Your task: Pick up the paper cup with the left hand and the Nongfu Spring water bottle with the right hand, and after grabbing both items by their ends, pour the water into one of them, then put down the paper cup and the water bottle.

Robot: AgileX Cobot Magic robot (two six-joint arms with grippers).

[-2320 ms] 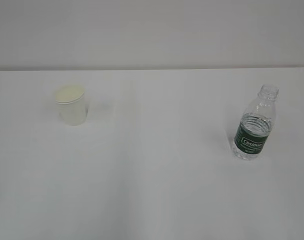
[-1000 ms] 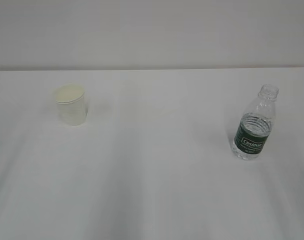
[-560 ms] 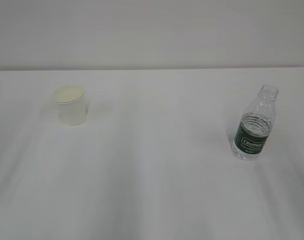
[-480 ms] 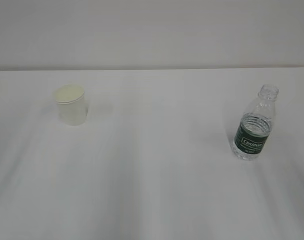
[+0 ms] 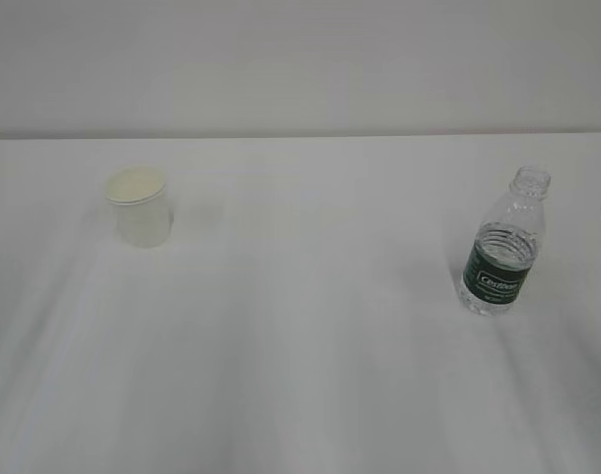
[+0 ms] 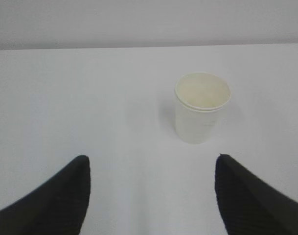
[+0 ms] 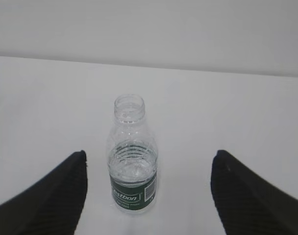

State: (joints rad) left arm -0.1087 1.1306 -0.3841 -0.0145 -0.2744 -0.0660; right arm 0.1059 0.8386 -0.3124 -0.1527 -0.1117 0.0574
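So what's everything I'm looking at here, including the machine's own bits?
paper cup: one, white with a pale cream inside, upright on the left of the table, nothing touching it.
water bottle: one, clear ribbed plastic with a dark green label, no cap, upright on the right of the table; some clear water shows inside.
table: one, white, bearing both things.
wall: pale grey, behind the table.
left pincer: one, black fingers, spread open, short of the cup and a bit to its left; a dark sliver shows at the left edge of the exterior view.
right pincer: one, black fingers, spread open, short of the bottle and to its right, not touching it; a dark sliver at the right edge.
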